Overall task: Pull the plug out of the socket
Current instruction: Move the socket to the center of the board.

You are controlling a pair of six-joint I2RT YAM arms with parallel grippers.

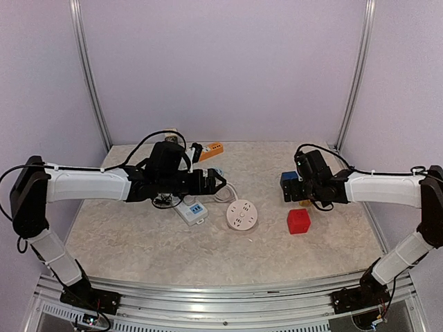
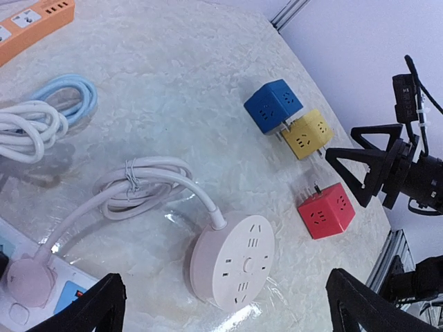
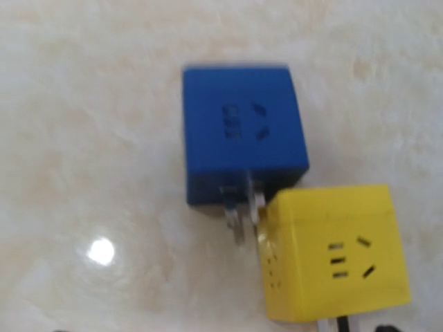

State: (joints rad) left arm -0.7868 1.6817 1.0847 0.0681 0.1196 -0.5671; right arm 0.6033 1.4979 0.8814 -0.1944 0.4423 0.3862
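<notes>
Marbled tabletop: at centre-left, the left gripper hangs near the white round socket, fingers spread wide. Right of centre, the blue cube plug lies with prongs bare, just beside the yellow cube socket. Nearby, the right gripper has its fingers apart.

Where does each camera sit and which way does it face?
Top external: above, behind the bases, looking down on the table; left arm, right arm show.
Left wrist: angled down over the round socket towards the right gripper; its fingers at bottom.
Right wrist: down on the blue cube and yellow cube; right gripper barely shows.
Shared: both wrist views hold those cubes.
</notes>
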